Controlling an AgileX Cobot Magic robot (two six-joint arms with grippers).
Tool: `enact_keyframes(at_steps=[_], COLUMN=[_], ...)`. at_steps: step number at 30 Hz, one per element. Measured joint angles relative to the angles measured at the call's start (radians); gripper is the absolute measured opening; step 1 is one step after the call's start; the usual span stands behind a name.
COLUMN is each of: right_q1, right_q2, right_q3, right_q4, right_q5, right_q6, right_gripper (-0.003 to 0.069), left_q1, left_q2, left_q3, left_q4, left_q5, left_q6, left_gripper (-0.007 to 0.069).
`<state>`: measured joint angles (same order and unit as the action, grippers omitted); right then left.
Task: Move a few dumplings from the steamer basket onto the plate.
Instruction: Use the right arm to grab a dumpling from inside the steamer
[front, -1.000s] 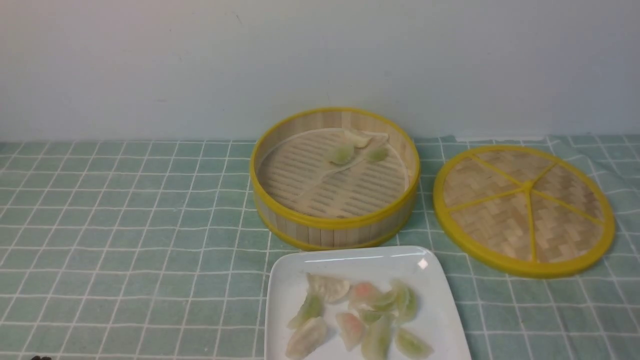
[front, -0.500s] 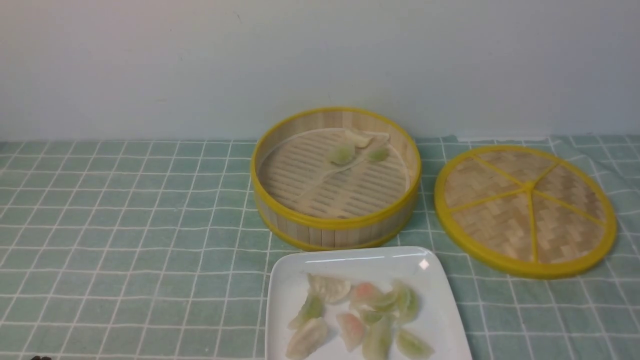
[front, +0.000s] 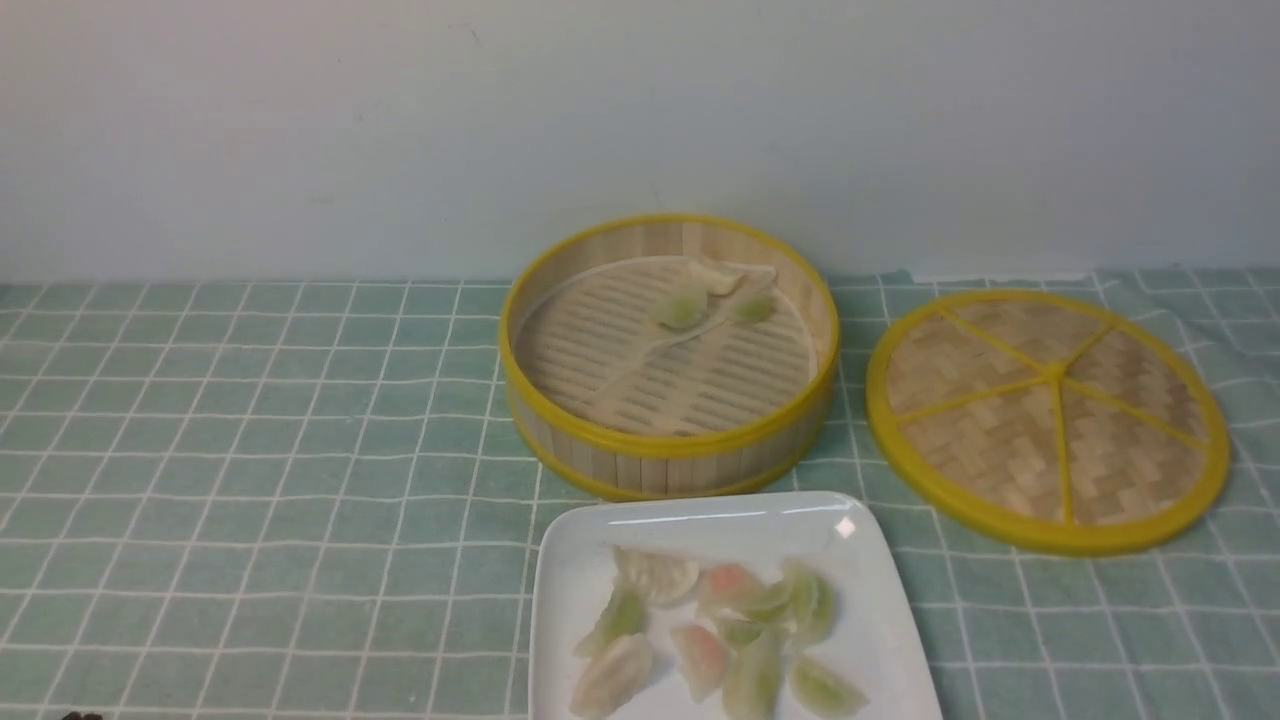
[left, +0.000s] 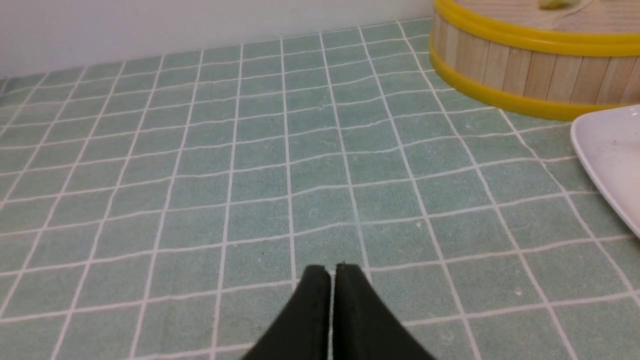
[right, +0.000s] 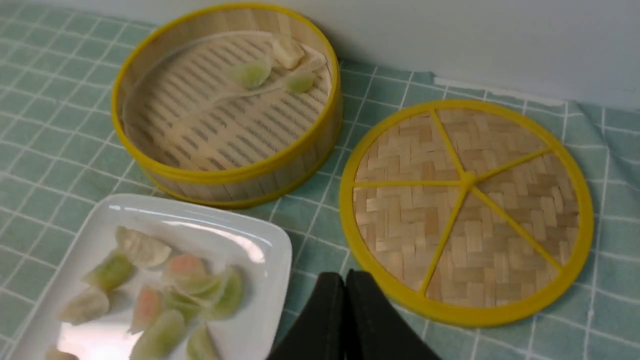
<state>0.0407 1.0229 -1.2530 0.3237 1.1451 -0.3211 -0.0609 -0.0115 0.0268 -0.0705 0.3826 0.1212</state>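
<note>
wall: plain matte pale grey-white wall (front: 300, 120), across 10 to 2 o'clock | surface: pale green cloth with white grid lines (front: 250, 450), spread from 3 through 6 to 9 o'clock, rumpled near 3 o'clock | light: soft, even

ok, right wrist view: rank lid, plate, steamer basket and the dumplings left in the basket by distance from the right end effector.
From the shut right end effector:
1. lid and plate, lid on the right of the plate: too close to call.
2. steamer basket, beyond the plate.
3. dumplings, at the basket's far side.
</note>
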Motion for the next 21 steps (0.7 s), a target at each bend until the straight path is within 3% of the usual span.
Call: enact_keyframes(at_steps=[5,10,14,21], right_q1=[0.003,0.080,0.200,0.288], right_q2=[0.214,0.418,0.627,0.926], right_q3=[-0.162,-0.314,-0.453,-0.665], right_q4=[0.036,0.024,-0.038,-0.057], right_q5=[0.036,0.037,0.015,-0.005], right_q6=[-0.063,-0.118,-0.126,-0.139], right_gripper=[-0.0014,-0.0012,-0.0010,0.0022], left_q1=[0.000,0.000,0.000,0.000], left_q2=[0.000,0.000,0.000,0.000], left_q3=[0.000,0.000,0.000,0.000], left_q4=[0.000,0.000,0.000,0.000], left_q5=[0.000,0.000,0.000,0.000], left_q6=[0.000,0.000,0.000,0.000], left_gripper=[-0.0006,-0.0006,-0.0006,-0.0006])
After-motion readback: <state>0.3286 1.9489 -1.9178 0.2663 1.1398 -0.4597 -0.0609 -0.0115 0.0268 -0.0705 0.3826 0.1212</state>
